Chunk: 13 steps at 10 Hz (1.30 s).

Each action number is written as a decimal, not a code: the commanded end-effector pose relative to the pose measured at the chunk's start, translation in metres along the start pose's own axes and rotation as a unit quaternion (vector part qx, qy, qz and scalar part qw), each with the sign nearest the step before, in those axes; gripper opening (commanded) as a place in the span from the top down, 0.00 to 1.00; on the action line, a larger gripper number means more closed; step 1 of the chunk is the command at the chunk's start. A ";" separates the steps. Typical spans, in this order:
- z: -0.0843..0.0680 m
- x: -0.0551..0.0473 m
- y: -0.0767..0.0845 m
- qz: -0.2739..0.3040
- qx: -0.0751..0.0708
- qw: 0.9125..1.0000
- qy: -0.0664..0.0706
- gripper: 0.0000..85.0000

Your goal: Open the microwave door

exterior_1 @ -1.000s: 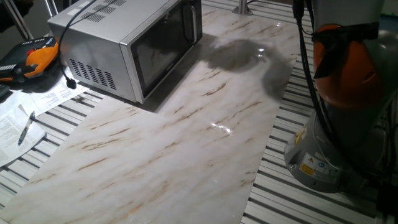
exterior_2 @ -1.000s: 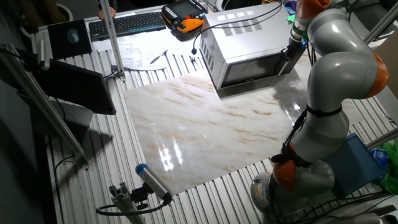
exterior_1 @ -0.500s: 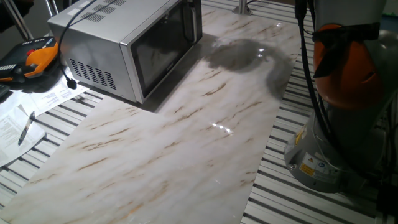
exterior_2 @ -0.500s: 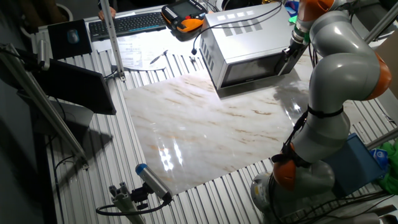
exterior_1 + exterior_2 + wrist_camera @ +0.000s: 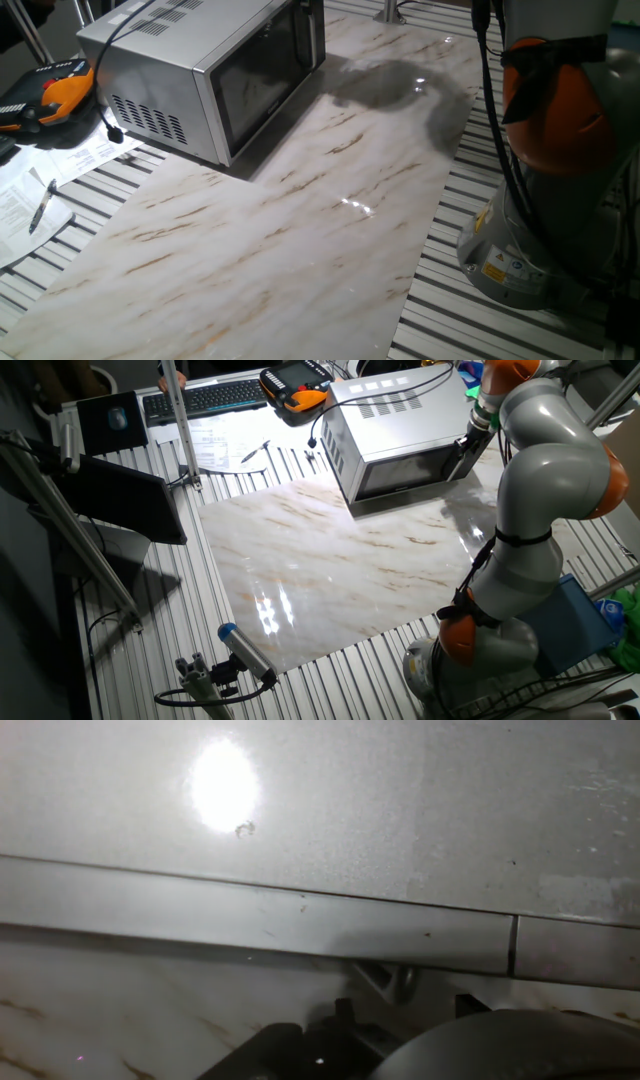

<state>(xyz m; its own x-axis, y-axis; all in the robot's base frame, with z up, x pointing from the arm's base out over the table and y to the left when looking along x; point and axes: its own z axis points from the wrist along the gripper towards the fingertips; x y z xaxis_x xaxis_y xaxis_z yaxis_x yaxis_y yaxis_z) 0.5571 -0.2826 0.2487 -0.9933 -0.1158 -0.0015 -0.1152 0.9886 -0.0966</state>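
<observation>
- Microwave door (image 5: 268, 75) sits shut and flush with its frame, the same as a second ago; neither fixed view shows any shift in the oven or the door.
- The microwave (image 5: 395, 435) stands at the far end of the marble slab (image 5: 340, 575) on the bench (image 5: 255, 480), its long axis running along the slab's length and its dark glass front facing across the slab's width.
- From one fixed view the door's right end, where the vertical handle (image 5: 316, 30) runs, reaches the top of the frame; the vented side (image 5: 150, 120) faces the papers (image 5: 70, 160) and the orange pendant (image 5: 55, 95).
- The arm (image 5: 545, 480) has barely moved: its upper links lean very slightly away from the oven compared with a second ago.
- The pincer (image 5: 467, 452) is at the door's handle end, high against the oven's front right corner. Its fingers are partly spread; in the hand view only dark blurred parts fill the bottom edge.
- The hand view is close on the oven's grey face (image 5: 400, 810) with a bright glare spot, a horizontal silver strip (image 5: 250, 920) below it, and a sliver of marble (image 5: 120, 1010) beneath.
- In front of the door the slab lies open along its whole length; the robot base (image 5: 540, 240) stands at the slab's right edge.
- Left of the oven lies a keyboard (image 5: 205, 398), and a black cord (image 5: 330, 415) lies over the oven's top.
</observation>
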 end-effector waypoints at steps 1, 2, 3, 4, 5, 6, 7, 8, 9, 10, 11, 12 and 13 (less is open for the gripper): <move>0.002 -0.001 0.001 0.001 -0.002 1.000 0.000 0.40; 0.004 -0.002 0.001 0.001 -0.003 1.000 -0.001 0.40; 0.006 -0.002 0.003 0.003 -0.004 1.000 -0.004 0.40; 0.008 -0.001 0.005 0.005 -0.004 1.000 -0.007 0.40; 0.008 -0.001 0.005 0.006 -0.004 1.000 -0.007 0.40; 0.009 -0.002 0.006 0.007 -0.005 1.000 -0.009 0.40; 0.010 -0.002 0.006 0.007 -0.005 1.000 -0.011 0.40; 0.011 -0.003 0.007 0.007 -0.006 1.000 -0.011 0.40; 0.011 -0.003 0.007 0.007 -0.006 1.000 -0.011 0.40; 0.011 -0.003 0.007 0.007 -0.007 1.000 -0.011 0.40; 0.011 -0.003 0.007 0.004 -0.008 1.000 -0.012 0.60; 0.011 -0.003 0.007 0.001 -0.005 1.000 -0.011 0.60; 0.011 -0.003 0.006 0.001 -0.005 1.000 -0.011 0.80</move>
<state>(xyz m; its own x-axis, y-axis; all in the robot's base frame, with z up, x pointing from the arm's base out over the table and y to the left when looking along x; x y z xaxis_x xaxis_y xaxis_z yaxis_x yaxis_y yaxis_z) 0.5596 -0.2785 0.2377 -0.9931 -0.1149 -0.0235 -0.1124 0.9897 -0.0883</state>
